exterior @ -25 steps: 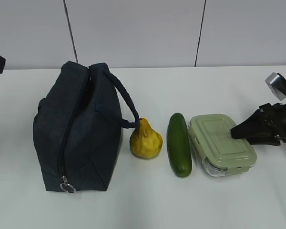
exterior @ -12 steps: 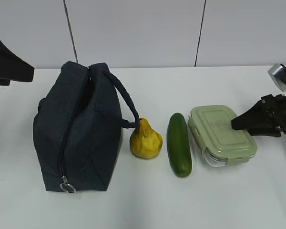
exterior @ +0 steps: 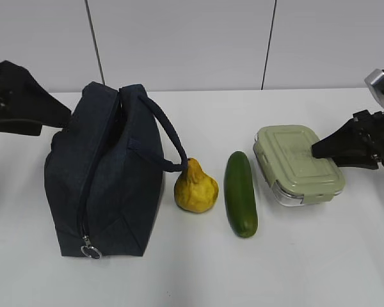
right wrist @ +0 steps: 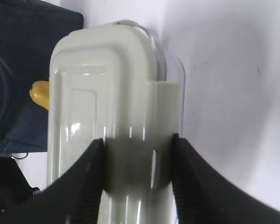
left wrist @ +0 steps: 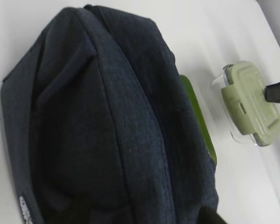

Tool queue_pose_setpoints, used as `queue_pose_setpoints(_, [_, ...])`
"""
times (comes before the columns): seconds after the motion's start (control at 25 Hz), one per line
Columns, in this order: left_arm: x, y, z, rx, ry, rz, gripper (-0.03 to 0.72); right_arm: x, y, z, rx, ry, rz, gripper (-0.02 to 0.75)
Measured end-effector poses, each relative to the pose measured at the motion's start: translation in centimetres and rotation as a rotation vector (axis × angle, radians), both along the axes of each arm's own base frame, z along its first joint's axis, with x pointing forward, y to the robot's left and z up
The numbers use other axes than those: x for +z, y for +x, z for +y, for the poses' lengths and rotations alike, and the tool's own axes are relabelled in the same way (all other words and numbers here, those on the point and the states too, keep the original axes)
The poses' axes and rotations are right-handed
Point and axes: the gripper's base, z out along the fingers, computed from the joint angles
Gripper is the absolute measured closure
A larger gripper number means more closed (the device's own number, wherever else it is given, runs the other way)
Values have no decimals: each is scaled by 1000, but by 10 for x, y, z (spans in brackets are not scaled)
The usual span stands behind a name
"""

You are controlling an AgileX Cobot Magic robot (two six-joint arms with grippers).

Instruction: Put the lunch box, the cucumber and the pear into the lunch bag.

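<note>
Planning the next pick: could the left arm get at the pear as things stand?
Probably not directly: the upright lunch bag and its handle stand between the left gripper and the pear; it would have to reach over.

Bag [exterior: 105, 179] upright; pear [exterior: 196, 187], cucumber [exterior: 240, 194], box [exterior: 297, 164] alongside.

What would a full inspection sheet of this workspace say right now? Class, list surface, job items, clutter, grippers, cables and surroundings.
Surface: white table, bare around the items.
Lunch bag: dark navy, at the left, zipper appears open, ring pull low at the front.
Pear: yellow, beside the bag, under its handle loop.
Cucumber: dark green, lying between pear and lunch box.
Lunch box: sage-green lid on a clear base, lifted and tilted.
Clutter: nothing seen.
Left gripper: at the bag's upper left; jaws partly open.
Right gripper: fingers clamped on the lunch box's sides.
Cables: nothing seen.
Surroundings: pale wall panels with dark seams.
</note>
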Motion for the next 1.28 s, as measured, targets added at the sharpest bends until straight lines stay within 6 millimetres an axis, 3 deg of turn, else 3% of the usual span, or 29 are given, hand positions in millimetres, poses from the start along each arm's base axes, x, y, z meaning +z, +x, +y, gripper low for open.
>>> queue_pose_setpoints(0.24, [-17, 7, -15, -48, 39, 29, 300, 4, 3, 0, -17, 16, -12, 417])
queue_pose_setpoints(0.4, [-28, 13, -16, -44, 90, 45, 423, 5, 5, 0, -31, 30, -15, 417])
queue_pose_setpoints(0.6, [-30, 15, -14, -38, 112, 41, 498, 10, 10, 1, -50, 50, -35, 417])
queue_pose_setpoints(0.72, [-30, 15, -14, -40, 120, 38, 594, 20, 16, 6, -33, 43, -70, 417])
queue_pose_setpoints(0.84, [-30, 15, -13, -39, 126, 33, 657, 37, 23, 19, 0, 35, -118, 417])
queue_pose_setpoints(1.28, [-22, 15, -12, -10, 119, -22, 664, 98, 46, 103, 183, 70, -238, 417])
